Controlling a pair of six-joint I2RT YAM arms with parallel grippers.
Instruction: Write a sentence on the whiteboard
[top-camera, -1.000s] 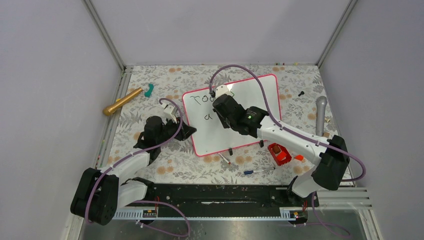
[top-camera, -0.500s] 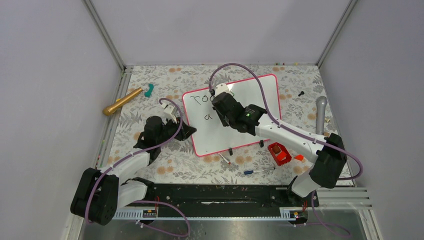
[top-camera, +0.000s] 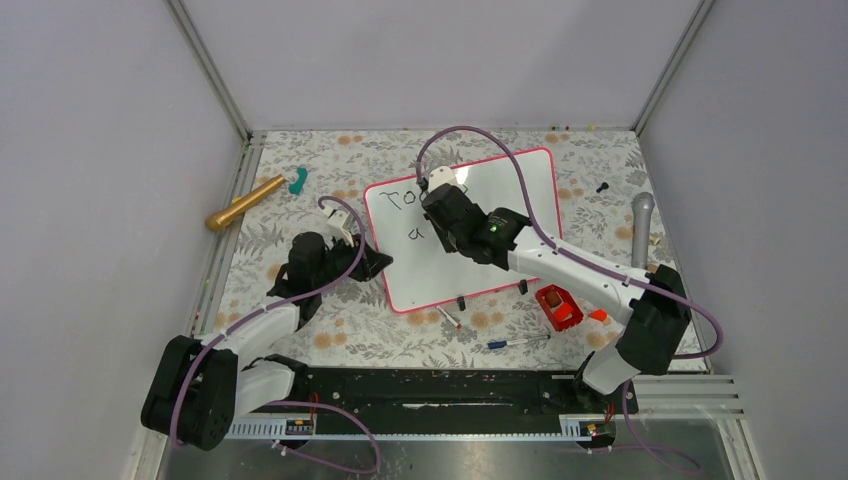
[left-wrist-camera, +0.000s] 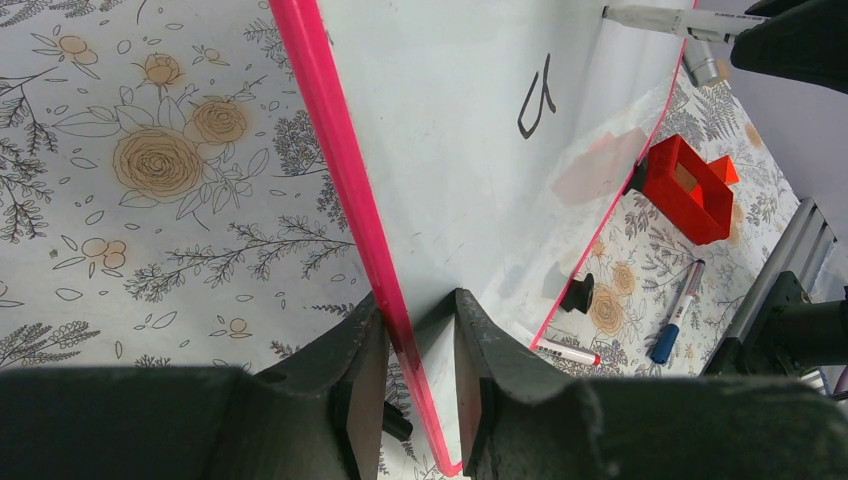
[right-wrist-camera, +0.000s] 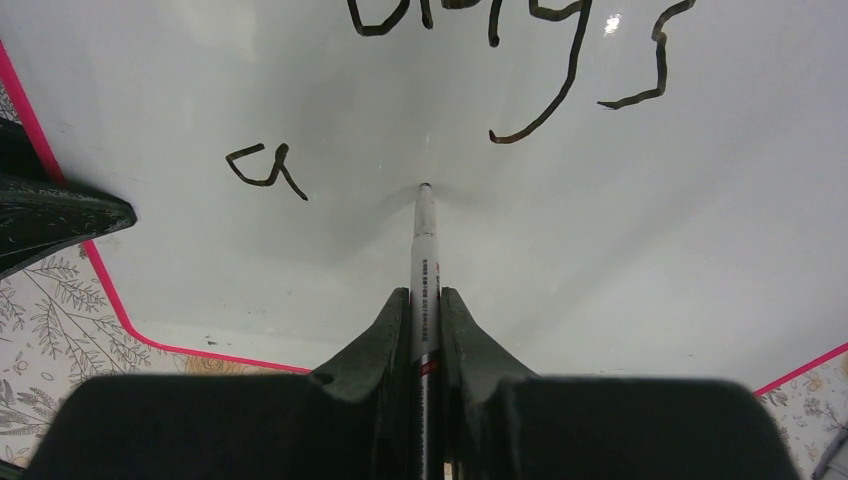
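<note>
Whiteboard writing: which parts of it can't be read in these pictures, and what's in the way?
- Top view: the right arm covers the sentence's first line past "To".
- Right wrist view: the upper frame edge cuts off that line's letter tops.
- Left wrist view: only the "a" on the whiteboard shows; the rest is out of frame.
- Top view: the black speck is too small to identify.
</note>
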